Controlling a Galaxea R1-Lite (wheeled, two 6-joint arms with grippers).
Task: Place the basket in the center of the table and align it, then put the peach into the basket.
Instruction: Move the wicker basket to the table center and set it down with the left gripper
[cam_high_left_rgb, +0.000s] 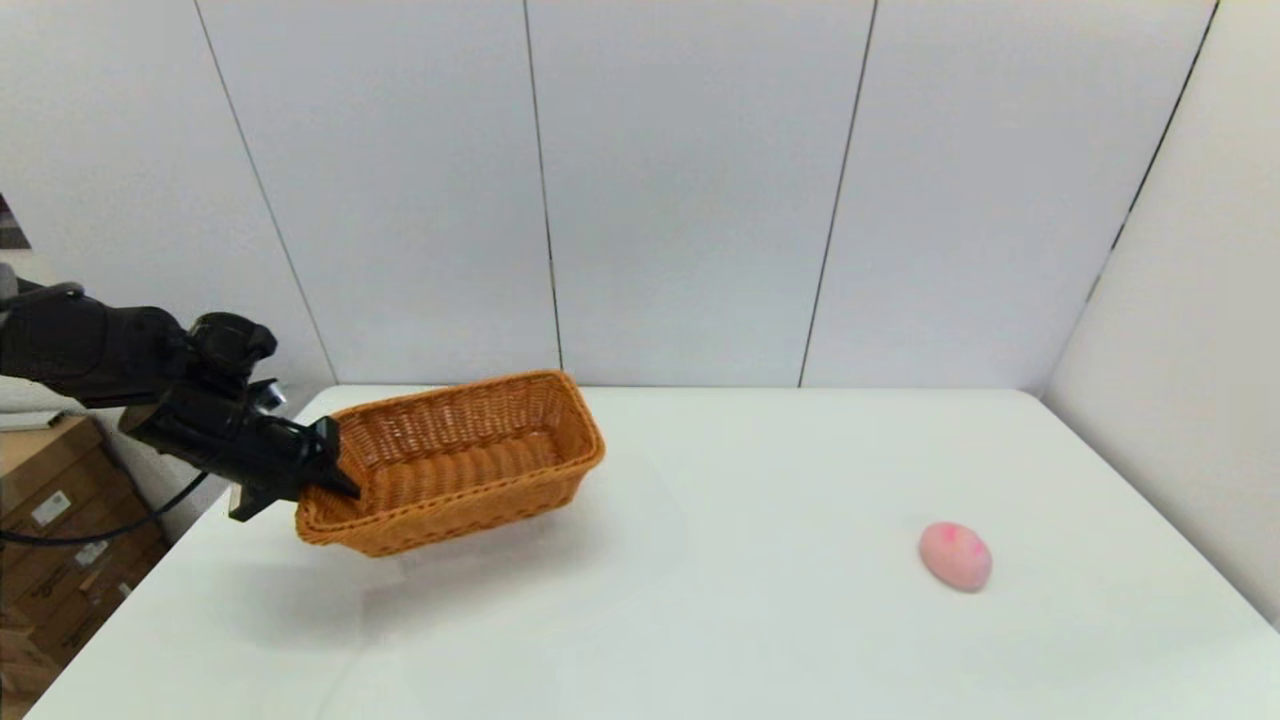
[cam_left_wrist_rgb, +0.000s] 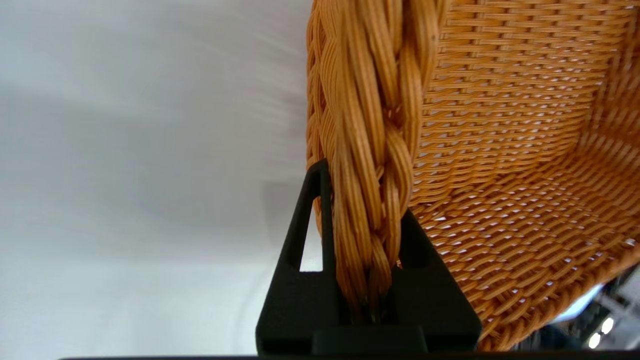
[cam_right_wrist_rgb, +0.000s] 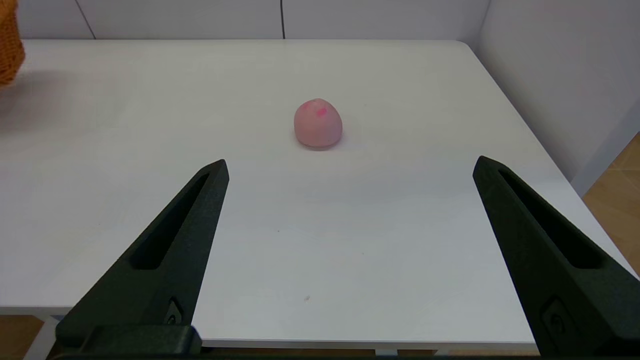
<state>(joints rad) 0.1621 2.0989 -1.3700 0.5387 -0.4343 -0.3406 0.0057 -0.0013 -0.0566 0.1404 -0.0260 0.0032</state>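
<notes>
Left gripper (cam_high_left_rgb: 335, 470) clamps the braided rim of the basket (cam_high_left_rgb: 455, 460), held tilted above the table (cam_high_left_rgb: 700, 600) at 10 o'clock. Peach (cam_high_left_rgb: 955, 555) lies at 3 o'clock. Right gripper (cam_right_wrist_rgb: 350, 167), jaws wide apart, sits at the near edge.

Pale grey wall panels (cam_high_left_rgb: 680, 190) with dark vertical seams are standing behind the surface's far edge. Cardboard boxes (cam_high_left_rgb: 55, 520) are sitting beyond its left edge. Wood-toned floor (cam_right_wrist_rgb: 617, 200) is showing past its right edge.
</notes>
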